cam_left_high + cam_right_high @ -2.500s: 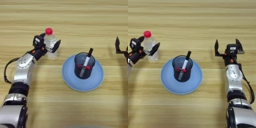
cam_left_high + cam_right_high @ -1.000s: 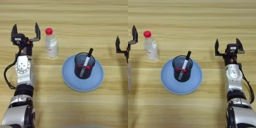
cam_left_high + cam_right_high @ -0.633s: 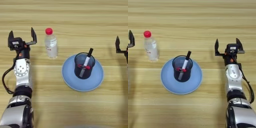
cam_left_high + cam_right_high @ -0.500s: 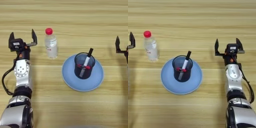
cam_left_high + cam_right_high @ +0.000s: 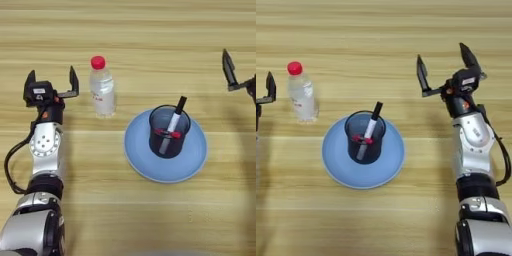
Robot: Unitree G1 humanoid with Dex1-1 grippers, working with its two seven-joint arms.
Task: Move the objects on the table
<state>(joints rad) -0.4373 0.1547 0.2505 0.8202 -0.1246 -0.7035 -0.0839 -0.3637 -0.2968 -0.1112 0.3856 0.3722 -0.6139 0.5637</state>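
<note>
A small clear bottle (image 5: pixel 102 92) with a red cap stands upright on the wooden table (image 5: pixel 128 30), left of centre. My left gripper (image 5: pixel 51 80) is open a little to the left of it, apart from it and holding nothing. The black mesh pen cup (image 5: pixel 169 132) stands on the round light-blue plate (image 5: pixel 137 160), with a black-capped marker (image 5: pixel 175 120) leaning out of it and a red one inside. My right gripper (image 5: pixel 443 62) is open over bare wood to the right of and beyond the plate, with nothing between its fingers.
My left forearm (image 5: pixel 45 150) runs down the left side toward the near edge. The right forearm (image 5: pixel 473 145) does the same on the right. Bare wood stretches across the far side of the table and in front of the plate.
My left gripper drew back from the bottle to the left and stayed wide open. In the last half second my right gripper moved farther away and slightly left. Bottle, cup and plate stayed put.
</note>
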